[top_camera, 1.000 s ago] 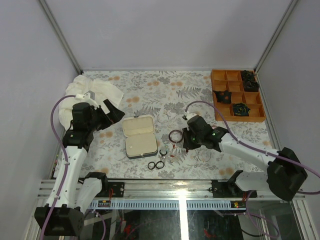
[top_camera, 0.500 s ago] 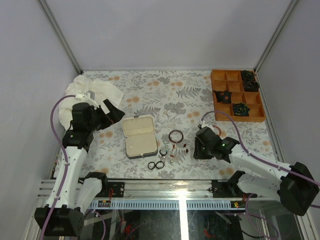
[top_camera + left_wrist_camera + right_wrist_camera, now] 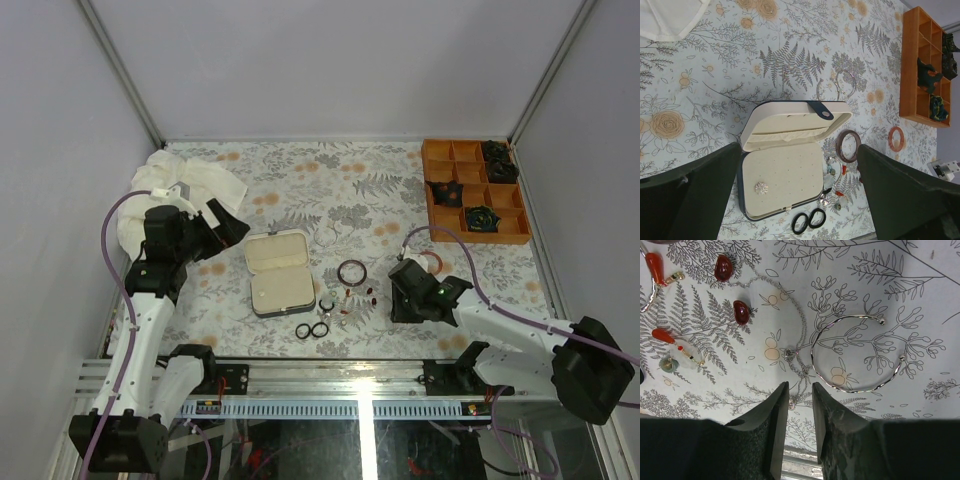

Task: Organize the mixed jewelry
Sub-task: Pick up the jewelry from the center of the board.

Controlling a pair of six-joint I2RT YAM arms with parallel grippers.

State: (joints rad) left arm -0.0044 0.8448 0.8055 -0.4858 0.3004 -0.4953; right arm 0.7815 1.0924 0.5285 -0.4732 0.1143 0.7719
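The mixed jewelry lies right of the open navy case (image 3: 278,272): a dark reddish-brown bangle (image 3: 351,271), two black rings (image 3: 311,330), silver hoops (image 3: 328,235) and an orange ring (image 3: 432,262). My right gripper (image 3: 800,390) is low over the table, its jaws a narrow gap apart with the end of a thin silver chain (image 3: 802,340) lying between them. A silver wire cuff (image 3: 857,352), red beads (image 3: 741,312) and a green-bead earring (image 3: 669,363) lie close by. My left gripper (image 3: 800,195) is wide open above the case (image 3: 790,170), which holds a silver flower piece (image 3: 760,188).
An orange divided tray (image 3: 475,235) with black rosettes stands at the back right. A white cloth (image 3: 185,185) lies at the back left. The table's near edge and metal rail are just behind my right fingers (image 3: 772,430).
My right gripper has moved from beside the reddish-brown bangle to the right and nearer the front edge, over the chain. The left arm has not moved.
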